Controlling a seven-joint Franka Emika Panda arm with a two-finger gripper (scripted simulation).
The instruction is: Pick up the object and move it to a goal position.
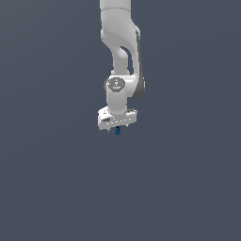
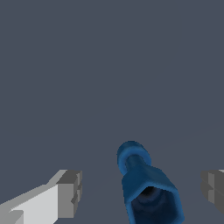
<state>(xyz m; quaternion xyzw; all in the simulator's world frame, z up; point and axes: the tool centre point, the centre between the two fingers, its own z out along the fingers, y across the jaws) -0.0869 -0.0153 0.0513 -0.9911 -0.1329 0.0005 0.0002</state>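
Blue peg [image 2: 148,188] between spread claw [image 2: 142,192] fingers, arm hanging vertical.

One white robot arm [image 1: 123,61], with one gripper [image 2: 142,192] having two grey-tipped fingers [image 2: 70,192]. One small dark-blue object [image 2: 146,183], lying between those fingers. Nothing more to count.

a plain dark grey-blue surface [image 1: 56,188] fills both views; whether the blue peg [image 2: 146,186] rests on it is unclear.

Dark-blue peg-like object [image 2: 146,186], flared hollow end, sitting between and apart from the fingers [image 2: 70,194]
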